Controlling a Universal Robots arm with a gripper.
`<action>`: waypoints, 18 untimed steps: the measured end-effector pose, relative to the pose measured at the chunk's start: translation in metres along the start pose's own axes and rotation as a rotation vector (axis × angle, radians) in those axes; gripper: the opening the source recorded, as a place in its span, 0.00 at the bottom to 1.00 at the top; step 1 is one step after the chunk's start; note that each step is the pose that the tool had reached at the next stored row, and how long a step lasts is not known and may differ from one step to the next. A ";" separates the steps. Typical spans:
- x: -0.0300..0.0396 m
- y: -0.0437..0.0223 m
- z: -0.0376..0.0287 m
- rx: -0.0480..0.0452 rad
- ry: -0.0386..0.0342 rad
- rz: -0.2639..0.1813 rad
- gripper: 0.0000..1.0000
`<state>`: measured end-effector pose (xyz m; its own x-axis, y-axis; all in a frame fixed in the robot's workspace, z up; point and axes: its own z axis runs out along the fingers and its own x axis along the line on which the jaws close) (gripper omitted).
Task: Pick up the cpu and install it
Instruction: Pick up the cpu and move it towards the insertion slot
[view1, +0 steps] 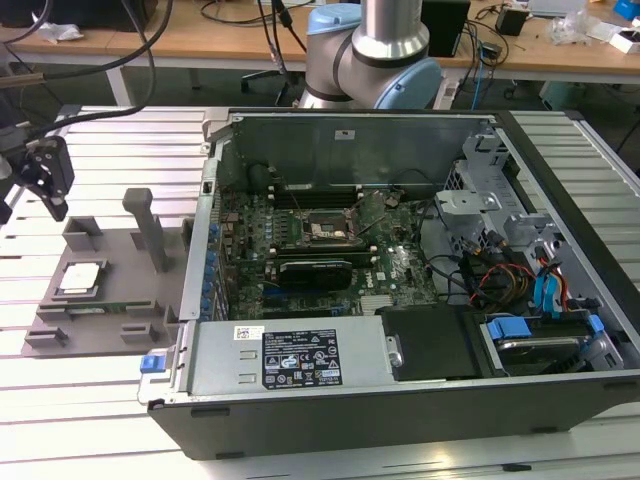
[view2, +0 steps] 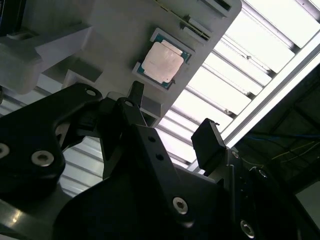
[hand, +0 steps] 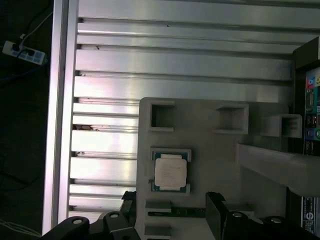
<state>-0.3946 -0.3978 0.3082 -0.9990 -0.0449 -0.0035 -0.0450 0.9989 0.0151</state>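
Tool (hand: 171, 199) hovered released and empty, just near of the cpu (hand: 170, 171).
The cpu lay flat in a recess of the grey holder (hand: 210, 165) on the slatted worktop (view1: 100, 420), to the exterior view's left of the open computer case (view1: 400, 400); the fingers (hand: 216, 212) stood spread, clear of the chip.

The desk (view1: 90, 420) is made of long silver metal strips with thin grooves between them. Light shines bright off the strips in both wrist views. Behind the desk stands a wooden table (view1: 200, 45) with black cables (view1: 235, 12) lying on it. Beside the desk's edge the floor (hand: 25, 150) is dark, and a white power strip (hand: 24, 51) lies there.
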 end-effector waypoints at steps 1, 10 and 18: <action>0.0000 0.0000 0.0003 0.0000 0.0000 0.000 0.66; 0.0000 -0.0001 0.0037 0.0000 0.0000 0.000 0.66; 0.0000 -0.0001 0.0066 -0.0001 -0.0001 0.000 0.66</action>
<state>-0.3946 -0.3978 0.3016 -0.9990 -0.0450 -0.0036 -0.0450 0.9989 0.0151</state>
